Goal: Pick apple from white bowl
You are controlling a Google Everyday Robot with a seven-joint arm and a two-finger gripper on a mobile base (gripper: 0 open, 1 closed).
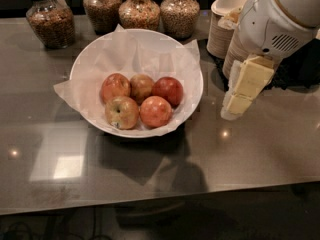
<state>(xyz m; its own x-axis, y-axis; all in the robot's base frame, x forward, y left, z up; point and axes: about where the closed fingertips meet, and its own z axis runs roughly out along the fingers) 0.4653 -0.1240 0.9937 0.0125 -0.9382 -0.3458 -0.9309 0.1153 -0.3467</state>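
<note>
The white bowl (90,59), wide and lined with crumpled white paper, sits on the dark counter left of centre. Inside lie several red-yellow apples; the nearest to the arm is the red apple (168,90) on the right, with an orange-red apple (155,111) in front and a yellowish apple (121,112) at front left. My gripper (239,101), cream-coloured, hangs from the white arm (280,19) on the right, just outside the bowl's right rim and above the counter. It holds nothing that I can see.
Glass jars of grains (50,20) line the back of the counter (250,154). Stacks of beige paper bowls and cups (225,21) stand at the back right, partly behind the arm. The counter's front edge runs along the bottom.
</note>
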